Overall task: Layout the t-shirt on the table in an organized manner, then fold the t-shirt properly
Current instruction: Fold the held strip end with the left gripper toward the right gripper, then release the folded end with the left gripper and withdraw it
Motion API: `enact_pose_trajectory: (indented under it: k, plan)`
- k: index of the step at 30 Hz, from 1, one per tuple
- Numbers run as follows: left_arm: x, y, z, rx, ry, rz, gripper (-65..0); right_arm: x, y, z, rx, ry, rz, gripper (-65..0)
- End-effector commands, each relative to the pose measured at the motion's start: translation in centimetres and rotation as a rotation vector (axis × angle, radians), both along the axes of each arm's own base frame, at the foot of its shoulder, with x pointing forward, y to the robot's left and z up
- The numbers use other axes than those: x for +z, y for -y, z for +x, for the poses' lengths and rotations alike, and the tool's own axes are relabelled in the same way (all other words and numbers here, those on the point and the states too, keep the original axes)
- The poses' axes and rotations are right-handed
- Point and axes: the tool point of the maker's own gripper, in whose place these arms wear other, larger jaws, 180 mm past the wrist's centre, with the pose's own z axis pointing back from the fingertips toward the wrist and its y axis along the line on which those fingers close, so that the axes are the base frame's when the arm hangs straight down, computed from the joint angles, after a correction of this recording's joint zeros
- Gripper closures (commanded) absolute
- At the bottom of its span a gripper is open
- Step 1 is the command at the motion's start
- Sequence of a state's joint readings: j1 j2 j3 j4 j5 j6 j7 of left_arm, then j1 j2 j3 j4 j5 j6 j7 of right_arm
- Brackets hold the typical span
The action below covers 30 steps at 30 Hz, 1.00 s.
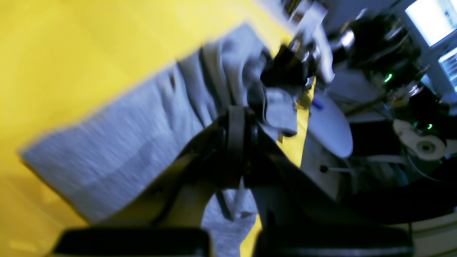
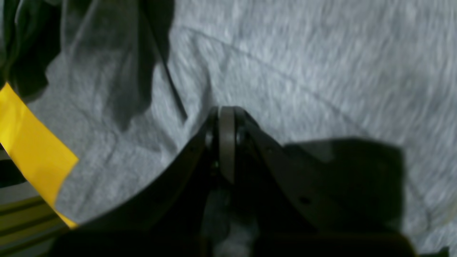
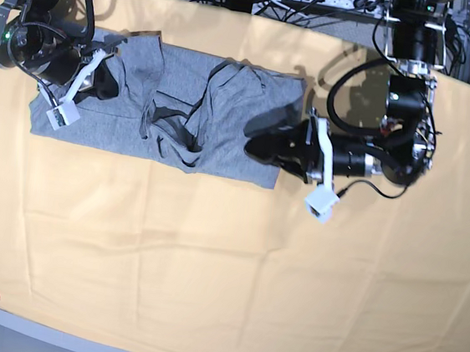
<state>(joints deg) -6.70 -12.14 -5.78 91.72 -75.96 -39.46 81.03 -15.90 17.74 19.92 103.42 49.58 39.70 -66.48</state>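
1. The heather-grey cotton t-shirt lies rumpled on the pale yellow-orange cloth tabletop, long axis running between both jaws.
2. The left gripper and right gripper sit at opposite ends, jaws closed, each above the shirt.

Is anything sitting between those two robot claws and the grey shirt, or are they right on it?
Nothing visible stands between them. The left end effector is shut above one end of the t-shirt, and the right end effector is shut above the other end. The table around the shirt shows only bare cloth.
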Motion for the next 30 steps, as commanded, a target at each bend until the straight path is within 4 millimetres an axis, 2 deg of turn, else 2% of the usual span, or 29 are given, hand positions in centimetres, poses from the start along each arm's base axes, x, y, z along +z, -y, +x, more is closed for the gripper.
enact_pose_trajectory:
  k: [1,4,9,12,16,20,23,30]
  plan:
    - [0.9,-0.1,0.5,0.011,0.027,-0.014,0.0,0.9,0.0,0.6,0.005,0.038,0.011,0.0]
    - [-0.1,-0.1,-0.3,0.018,-0.015,-0.007,0.0,0.9,0.1,0.6,0.005,0.036,0.01,0.0]
    - [0.1,0.0,-0.7,0.015,-0.03,-0.035,0.0,0.9,0.0,0.6,0.005,0.038,0.011,0.0]
    - [-0.4,0.1,-1.2,-0.011,-0.04,-0.01,0.0,0.9,0.0,0.6,0.005,0.038,0.011,0.0]
    - [-3.3,-0.3,-2.6,-0.076,-0.068,0.172,0.0,0.9,0.1,0.6,0.005,0.038,0.011,0.0]
    - [-5.5,-2.0,-2.6,-0.087,-0.037,0.378,0.0,0.9,0.0,0.6,0.005,0.038,0.011,0.0]
    - [-5.4,-1.8,-2.7,-0.091,-0.038,0.369,0.0,0.9,0.0,0.6,0.005,0.038,0.011,0.0]
    - [-3.5,0.6,-3.9,-0.132,-0.045,0.21,0.0,0.9,0.0,0.6,0.005,0.038,0.011,0.0]
